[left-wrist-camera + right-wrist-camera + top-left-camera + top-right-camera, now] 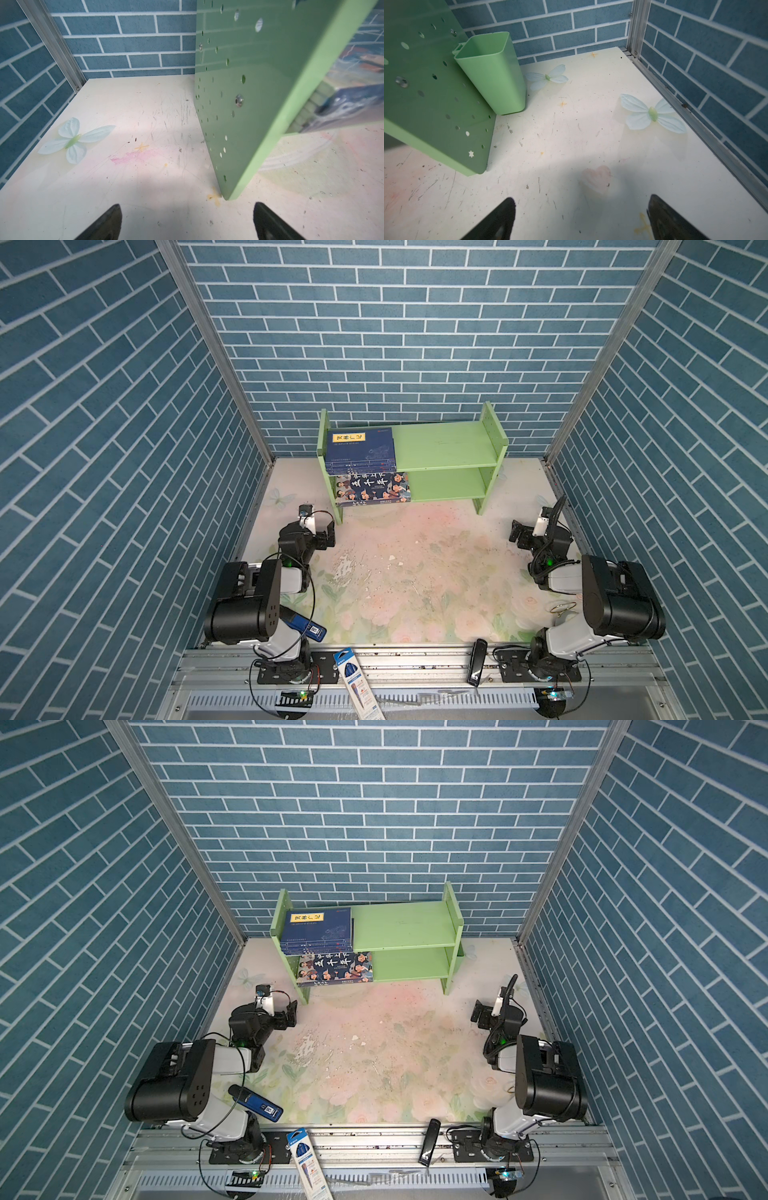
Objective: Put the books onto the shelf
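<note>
Both stand spread and empty: left end effector (pixel 188 207) and right end effector (pixel 582 199), near opposite ends of the shelf (pixel 444 443). Navy books (pixel 360 450) lie stacked on its upper tier. Below them, the cartoon book (pixel 374 488) seems to overhang, so a bump might dislodge it.

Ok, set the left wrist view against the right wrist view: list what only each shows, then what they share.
Only the left wrist view: the books, blurred, past the edge of the shelf side panel, and a pink crayon smear.
Only the right wrist view: a green plastic cup against the shelf's other side panel, and a pink heart.
Both: a perforated green panel, the blue brick wall, butterfly decals on the pale tabletop, and open jaws holding nothing: left gripper, right gripper.
</note>
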### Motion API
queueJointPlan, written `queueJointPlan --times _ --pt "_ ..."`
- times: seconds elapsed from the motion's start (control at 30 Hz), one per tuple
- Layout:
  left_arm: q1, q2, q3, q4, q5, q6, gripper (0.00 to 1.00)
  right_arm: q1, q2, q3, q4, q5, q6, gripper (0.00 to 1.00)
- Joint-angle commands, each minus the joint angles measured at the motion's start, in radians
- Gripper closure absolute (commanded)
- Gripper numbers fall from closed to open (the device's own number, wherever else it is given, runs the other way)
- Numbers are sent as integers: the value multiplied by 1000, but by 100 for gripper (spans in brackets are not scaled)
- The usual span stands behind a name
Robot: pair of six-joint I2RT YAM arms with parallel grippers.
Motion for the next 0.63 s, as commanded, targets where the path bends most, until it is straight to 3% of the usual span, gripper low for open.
queueJointPlan --times 0.0,0.43,0.6 --pt "-4 -13 7 -9 -2 13 0 4 -12 8 5 -14 -47 1" --pt "-5 -12 9 -13 -4 14 0 5 -12 7 5 -14 -47 1" --pt "-45 -18 26 -54 -84 34 0 5 -12 9 6 -14 -47 1"
